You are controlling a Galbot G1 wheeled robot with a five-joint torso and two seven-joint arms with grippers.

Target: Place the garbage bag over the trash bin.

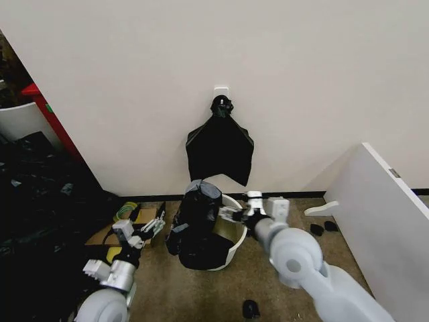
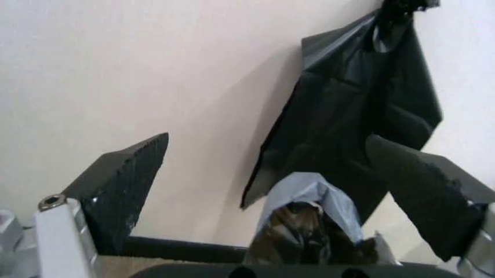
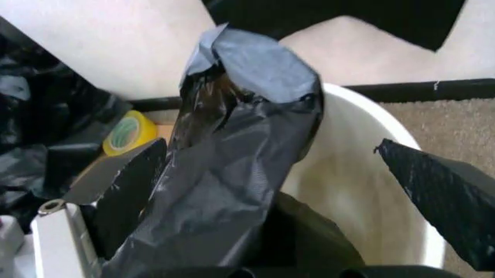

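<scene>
Over by the wall, the garbage bag (image 1: 196, 225) is only half on: it stands bunched up and drapes one side of the trash bin (image 1: 234, 236), leaving most of the rim bare. Both the right gripper (image 1: 234, 214) and left gripper (image 1: 151, 226) have jaws spread, holding nothing. Room's tight, I'd say, with the hanging bunch of bags (image 1: 220, 149) just behind and a white panel (image 1: 379, 208) to the right.

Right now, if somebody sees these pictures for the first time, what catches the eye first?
First, the black bag, bunched and standing up out of the white bin on the floor by the wall. Above it, a fan-shaped bunch of black bags hangs from a wall hook. The open left gripper and open right gripper flank the bin, neither holding the bag.
</scene>
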